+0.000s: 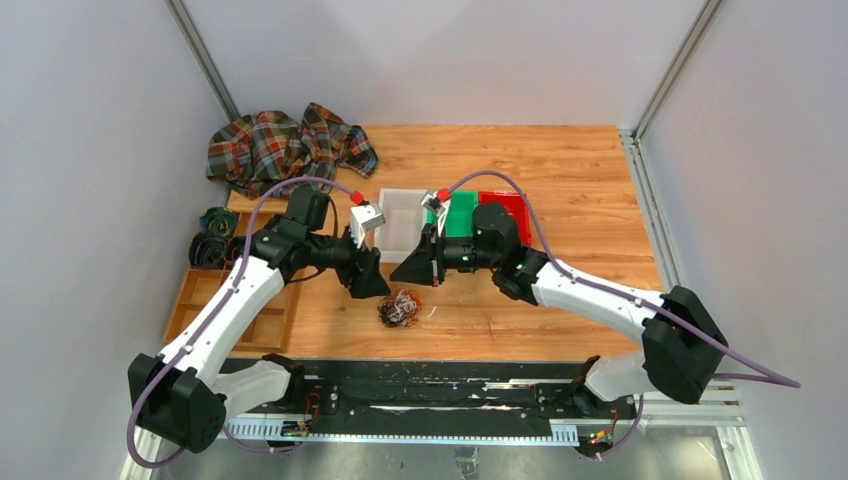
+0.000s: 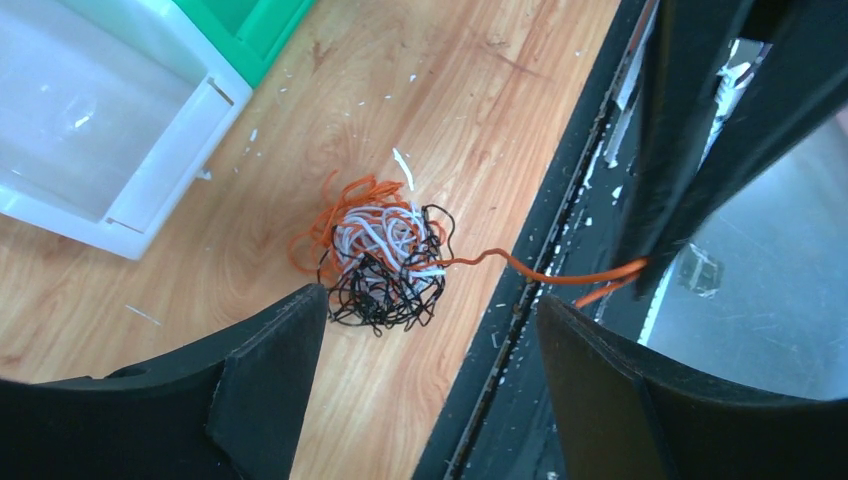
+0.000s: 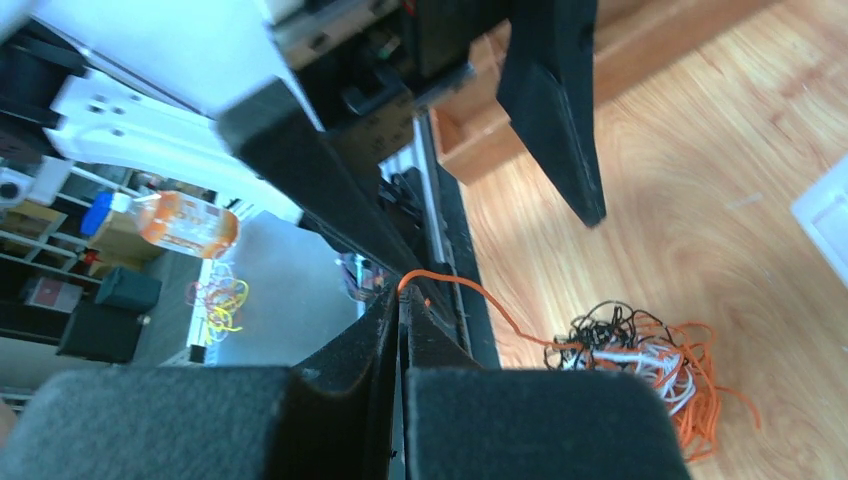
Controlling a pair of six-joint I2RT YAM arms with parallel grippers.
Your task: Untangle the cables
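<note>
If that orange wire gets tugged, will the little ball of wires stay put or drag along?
Probably drags: the cables are a small, airy tangle of hair-thin wires, likely light. The orange strand pinched in the right gripper sags in loose curves, so it seems floppy.

The wooden surface [image 1: 560,170] carries a small tangled ball of black, orange and white cables [image 1: 400,309] near its front edge. Behind it, a white bin [image 1: 402,222], a green bin [image 1: 461,213] and a red bin [image 1: 506,201] stand side by side. A plaid cloth [image 1: 285,148] lies at the far left corner, and a wooden tray [image 1: 195,290] sits along the left edge.
</note>
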